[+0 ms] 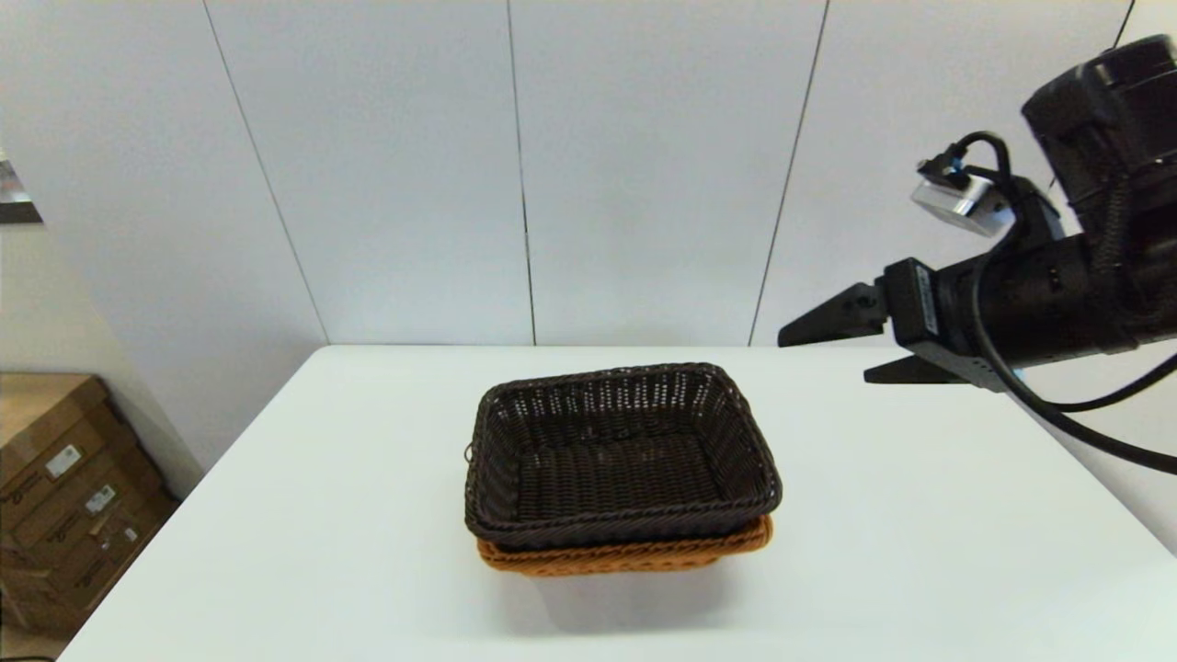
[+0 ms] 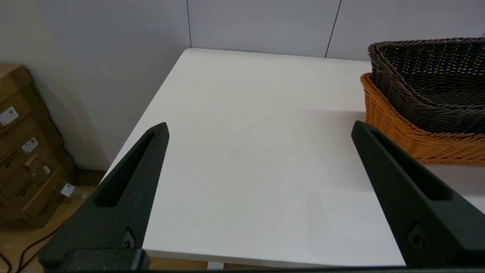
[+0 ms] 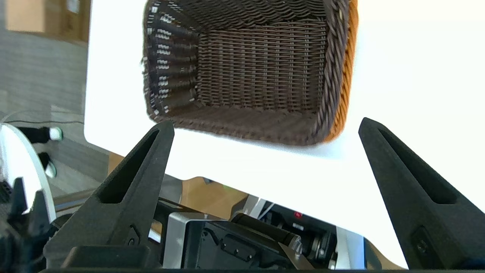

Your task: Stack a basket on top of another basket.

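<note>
Surroundings: a white table [image 1: 919, 515] stands against a pale panelled wall [image 1: 644, 165]. Cardboard boxes [image 1: 64, 487] sit on the floor off the table's left edge, well apart from both grippers. Nothing lies on the table between the right gripper [image 1: 832, 349] and the baskets.

Right gripper: raised above the table's far right part, fingers spread wide, holding nothing. The stacked baskets lie below it and off toward the robot's left, clear of its fingers [image 3: 132, 182].

Left gripper [image 2: 259, 129]: raised above the table top at its near left edge, fingers wide apart, holding nothing. The baskets sit ahead of it to its right, near its right finger [image 2: 398, 182] but apart from it. The arm is out of the head view.

Containers: the dark brown basket [image 1: 621, 455] is nested inside the orange-tan basket [image 1: 625, 554], slightly skewed, its rim standing above the lower rim. Its interior is empty.

Concealed: the orange-tan basket shows only as a strip of rim in the head view and one side wall in the wrist views [image 2: 401, 129]; its interior is covered.
</note>
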Controlling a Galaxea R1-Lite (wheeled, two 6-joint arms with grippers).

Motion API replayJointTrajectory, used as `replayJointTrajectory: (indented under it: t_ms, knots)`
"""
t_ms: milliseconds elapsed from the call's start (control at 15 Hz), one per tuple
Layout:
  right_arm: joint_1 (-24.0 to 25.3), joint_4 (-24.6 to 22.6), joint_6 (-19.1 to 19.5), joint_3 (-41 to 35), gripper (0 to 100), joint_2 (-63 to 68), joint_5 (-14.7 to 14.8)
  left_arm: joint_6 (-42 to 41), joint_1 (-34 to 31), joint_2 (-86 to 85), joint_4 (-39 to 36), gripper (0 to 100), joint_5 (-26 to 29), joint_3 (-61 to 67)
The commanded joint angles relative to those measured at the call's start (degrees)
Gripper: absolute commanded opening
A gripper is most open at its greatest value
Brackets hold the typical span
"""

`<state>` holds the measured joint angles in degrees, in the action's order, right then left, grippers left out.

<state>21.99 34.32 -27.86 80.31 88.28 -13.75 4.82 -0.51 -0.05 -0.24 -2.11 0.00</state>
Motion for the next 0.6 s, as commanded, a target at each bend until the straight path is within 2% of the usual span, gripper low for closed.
replayJointTrajectory:
  t_ms: [67,200,400,600]
  knots:
    - [0.0,0.0,-0.3,-6.4,100,-12.3,2.4,0.1,0.0,0.0,-0.1,100,0.0,0.1]
    - [0.0,-0.1,-0.4,-10.3,100,-17.6,7.8,0.1,0.0,0.0,0.0,100,0.0,0.1]
    - [0.2,-0.2,-0.3,-17.8,100,-24.9,17.5,0.2,0.0,0.0,-0.1,100,0.0,0.1]
    - [0.0,0.0,-0.4,-24.6,100,-33.5,29.5,0.4,0.0,0.0,-0.1,100,0.0,0.1]
